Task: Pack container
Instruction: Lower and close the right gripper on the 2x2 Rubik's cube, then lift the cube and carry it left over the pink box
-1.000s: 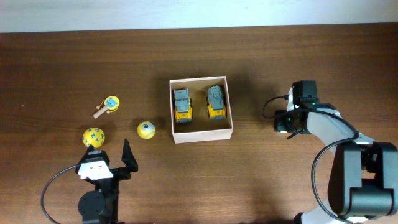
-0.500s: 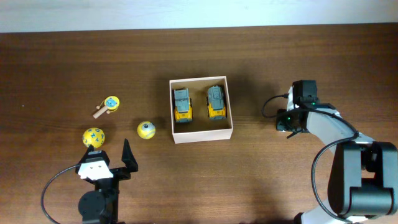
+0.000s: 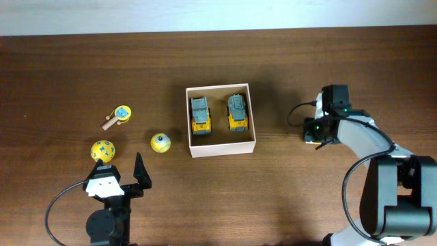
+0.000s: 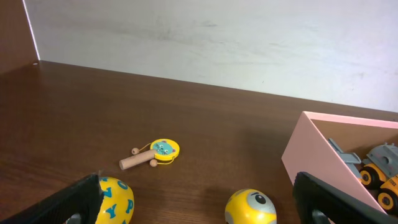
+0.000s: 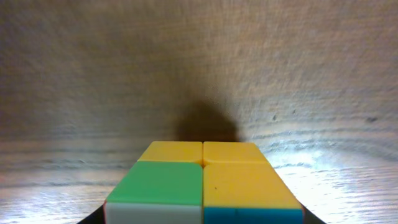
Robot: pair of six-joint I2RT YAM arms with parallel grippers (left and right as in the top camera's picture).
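The container (image 3: 221,147), a square shallow box with pale walls, sits mid-table with two yellow-and-grey toy trucks (image 3: 200,114) (image 3: 237,111) inside; its pink-lit wall (image 4: 311,155) shows in the left wrist view. My right gripper (image 3: 319,132) points down at the table right of the box. It is shut on a colour cube (image 5: 203,183) with yellow, green, white and blue tiles, which the arm hides from overhead. My left gripper (image 3: 116,172) (image 4: 202,202) stands open at the front left with nothing between its fingers, just in front of a lettered yellow ball (image 3: 103,150) (image 4: 115,202) and a yellow eye ball (image 3: 160,142) (image 4: 250,207).
A small wooden-handled rattle with a yellow disc (image 3: 119,116) (image 4: 155,152) lies left of the box. A pale wall (image 4: 217,43) rises behind the table's far edge. The right arm's base (image 3: 396,198) fills the front right corner.
The right wrist has edged slightly toward the table's far side. The left arm, the box and the toys have not moved.
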